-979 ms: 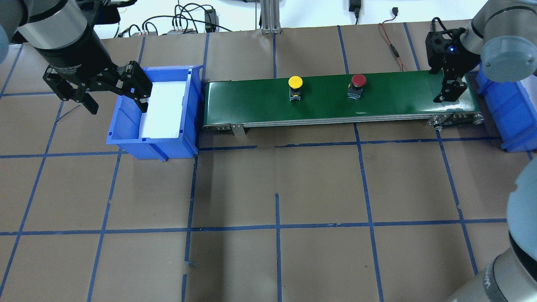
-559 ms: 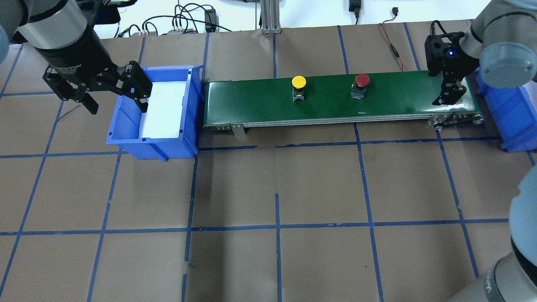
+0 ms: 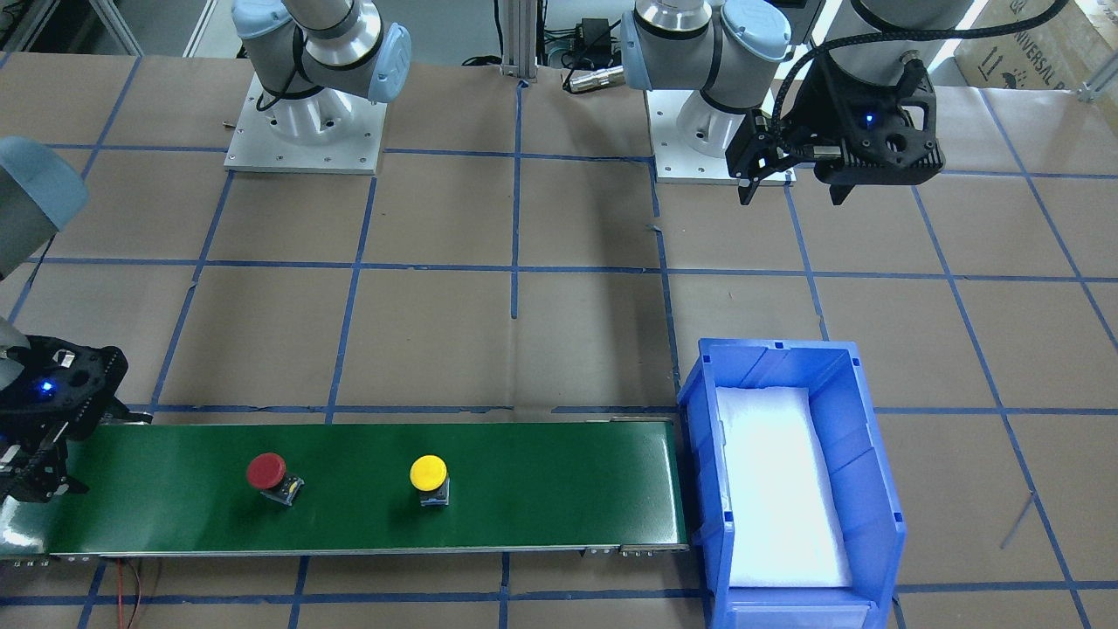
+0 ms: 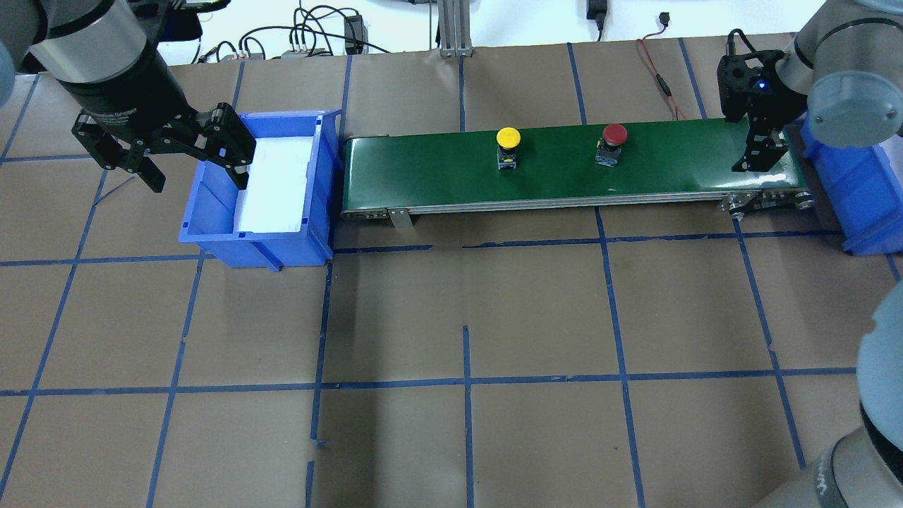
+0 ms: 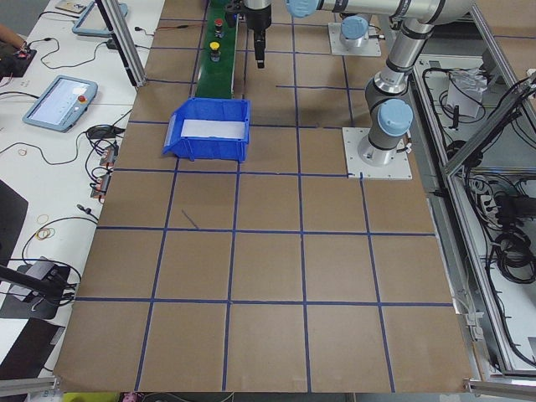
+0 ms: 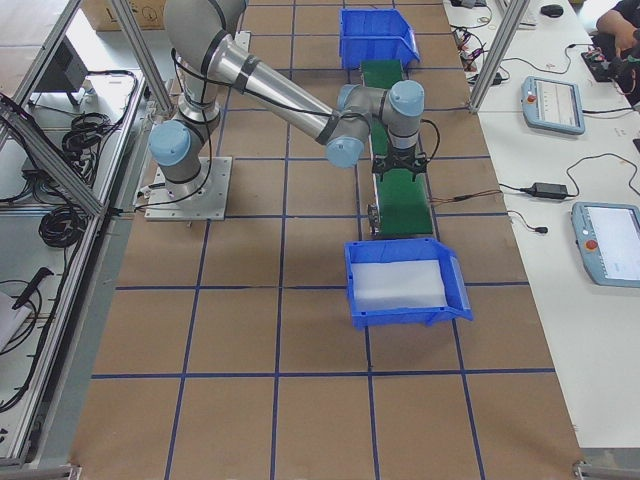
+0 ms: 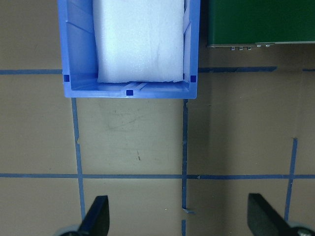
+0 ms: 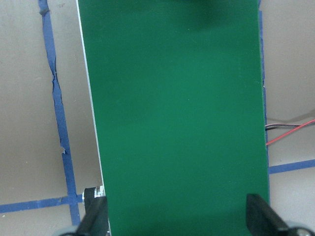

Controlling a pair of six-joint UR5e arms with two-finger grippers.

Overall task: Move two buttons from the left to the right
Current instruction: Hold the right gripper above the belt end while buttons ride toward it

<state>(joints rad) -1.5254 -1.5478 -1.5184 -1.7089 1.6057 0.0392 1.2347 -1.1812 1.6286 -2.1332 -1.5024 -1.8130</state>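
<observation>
Buttons [image 4: 508, 139] on belt [image 4: 423, 169], off its edges

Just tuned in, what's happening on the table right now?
Neither hand holds anything. The yellow button and the red button stand on the green conveyor belt, red nearer its right end. The right hand hangs open over that end, beside the right blue bin. The left hand hangs open by the left blue bin, which holds only white foam.

The right arm [image 4: 850, 106] is covering part of the right bin [image 4: 853, 190], which the edge is cropping; from the left, the buttons [image 5: 215, 47] are appearing tiny.
</observation>
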